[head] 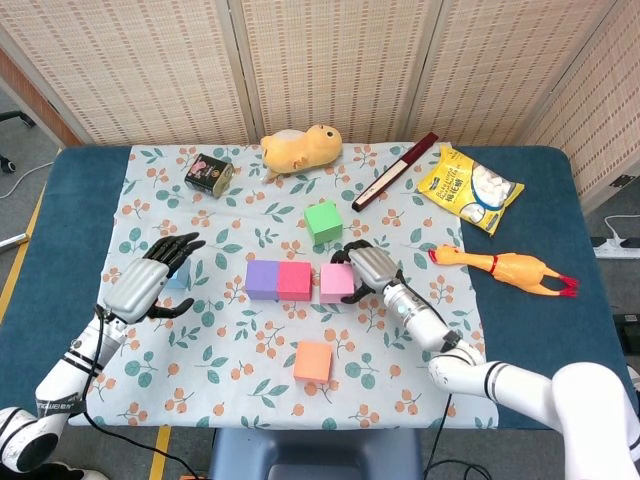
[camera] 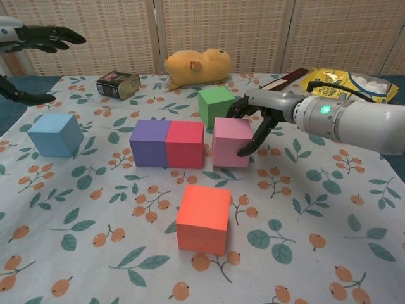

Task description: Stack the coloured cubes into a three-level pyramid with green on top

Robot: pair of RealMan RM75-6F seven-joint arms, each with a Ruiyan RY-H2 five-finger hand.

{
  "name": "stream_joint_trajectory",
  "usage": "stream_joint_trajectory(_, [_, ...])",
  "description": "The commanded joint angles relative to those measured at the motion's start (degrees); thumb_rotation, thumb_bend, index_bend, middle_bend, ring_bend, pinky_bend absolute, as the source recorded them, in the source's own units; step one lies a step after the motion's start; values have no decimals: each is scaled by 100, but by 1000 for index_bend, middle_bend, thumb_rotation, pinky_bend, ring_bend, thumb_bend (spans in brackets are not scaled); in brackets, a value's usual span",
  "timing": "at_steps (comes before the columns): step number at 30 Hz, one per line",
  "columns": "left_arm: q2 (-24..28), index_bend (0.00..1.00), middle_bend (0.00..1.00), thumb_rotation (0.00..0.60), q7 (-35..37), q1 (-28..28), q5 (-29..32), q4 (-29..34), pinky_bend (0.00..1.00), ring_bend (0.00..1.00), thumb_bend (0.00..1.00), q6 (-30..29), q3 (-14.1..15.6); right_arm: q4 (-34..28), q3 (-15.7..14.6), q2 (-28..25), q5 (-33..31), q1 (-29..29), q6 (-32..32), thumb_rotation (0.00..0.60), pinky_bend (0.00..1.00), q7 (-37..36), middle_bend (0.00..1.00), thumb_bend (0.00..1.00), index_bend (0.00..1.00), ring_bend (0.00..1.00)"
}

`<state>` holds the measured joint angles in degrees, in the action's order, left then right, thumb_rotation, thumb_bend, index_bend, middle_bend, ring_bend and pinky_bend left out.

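On the flowered cloth, a purple cube (head: 262,280) (camera: 149,142) and a red cube (head: 294,281) (camera: 185,144) stand side by side, touching. A pink cube (head: 335,283) (camera: 229,142) stands just right of the red one with a narrow gap. My right hand (head: 368,266) (camera: 256,117) grips it, fingers over its top back edge and thumb on its front face. The green cube (head: 323,221) (camera: 216,106) sits behind the row, the orange cube (head: 313,361) (camera: 202,218) in front. My left hand (head: 150,280) (camera: 44,35) hovers open above the blue cube (head: 178,272) (camera: 56,134) at the left.
Along the far edge lie a small tin (head: 208,172), a yellow plush toy (head: 300,147), a dark stick (head: 395,170) and a yellow snack bag (head: 470,188). A rubber chicken (head: 505,268) lies at the right, beyond the cloth.
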<state>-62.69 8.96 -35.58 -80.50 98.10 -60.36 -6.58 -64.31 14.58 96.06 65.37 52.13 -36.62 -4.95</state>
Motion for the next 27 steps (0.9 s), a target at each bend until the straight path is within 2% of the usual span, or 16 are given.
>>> stream_joint_trajectory(1, [0,56,0,600,8,15,-12,0,62,0,325,-10,1,64,41,69,-73,60,19,600,117,69,366,48,393,151])
stream_joint_trajectory(27, [-39,47,0,600,154,60,-177,-76,62,0,326,25,9,559,105,518,-335,323,113,600,117,272,366,48,382,151])
